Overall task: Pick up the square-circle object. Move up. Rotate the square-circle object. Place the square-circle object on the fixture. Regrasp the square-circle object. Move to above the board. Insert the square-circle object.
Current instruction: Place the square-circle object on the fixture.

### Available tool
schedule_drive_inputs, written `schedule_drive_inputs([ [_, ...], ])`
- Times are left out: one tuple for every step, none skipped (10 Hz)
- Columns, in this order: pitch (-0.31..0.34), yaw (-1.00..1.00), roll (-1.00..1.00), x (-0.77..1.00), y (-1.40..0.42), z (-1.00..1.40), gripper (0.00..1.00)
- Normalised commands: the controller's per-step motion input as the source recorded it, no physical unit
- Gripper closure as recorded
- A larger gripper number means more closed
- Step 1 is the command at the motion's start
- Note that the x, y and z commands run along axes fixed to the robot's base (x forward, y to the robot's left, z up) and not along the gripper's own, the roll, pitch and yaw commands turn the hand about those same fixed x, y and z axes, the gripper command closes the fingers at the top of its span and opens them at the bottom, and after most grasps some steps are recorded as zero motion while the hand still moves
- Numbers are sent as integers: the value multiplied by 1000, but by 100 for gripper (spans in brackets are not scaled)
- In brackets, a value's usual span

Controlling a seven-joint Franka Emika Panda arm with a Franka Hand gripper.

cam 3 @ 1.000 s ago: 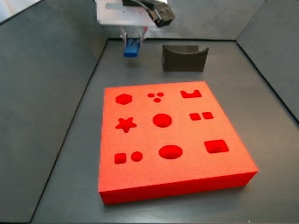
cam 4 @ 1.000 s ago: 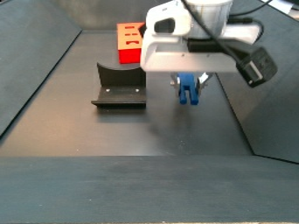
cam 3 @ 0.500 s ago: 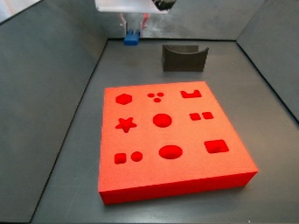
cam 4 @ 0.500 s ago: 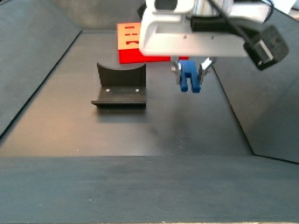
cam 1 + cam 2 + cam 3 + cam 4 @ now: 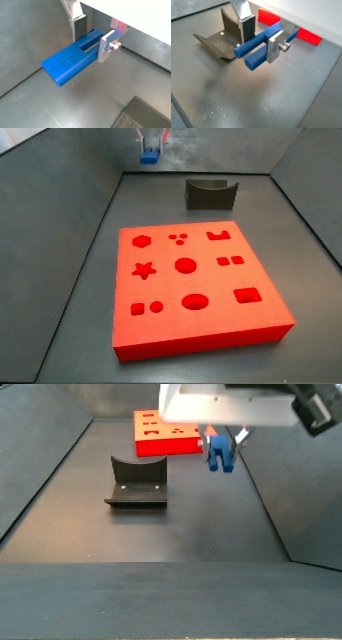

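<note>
My gripper is shut on the square-circle object, a bright blue elongated block that sticks out sideways past the silver fingers. In both side views the gripper hangs high above the floor, mostly cut off by the frame's top edge, with the blue block hanging below it. The dark fixture stands on the floor, off to the side and well below the block. The red board with its shape-cut recesses lies flat, and its edge shows behind the fingers.
Grey walls enclose the dark floor on the sides and at the back. The fixture stands between the board and the back wall.
The gripper has risen straight up with the blue block held in it; its body has nearly left the top of both side views. The board and fixture have not moved.
</note>
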Motion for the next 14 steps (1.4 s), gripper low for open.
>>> schedule_drive_inputs([
  [81,19,120,-33,-5,956,100],
  [82,18,118,-28,-1,829,100],
  [86,18,117,-24,-2,703,100],
  [88,20,107,-16,-2,575,100],
  [97,18,100,-9,5,398,100],
  [98,18,89,-1,2,263,100],
  [-116,-81,208,1000,-27,16,100],
  [-109,-80,207,1000,-27,-40,100],
  [-66,-50,178,1000,-22,-49,100],
  [-25,-27,146,1000,-19,-35,100],
  [5,0,113,1000,-18,-41,100],
  [16,12,92,1000,-17,-43,100],
  [27,17,71,1000,-14,-42,100],
  [35,20,51,1000,-11,-36,100],
])
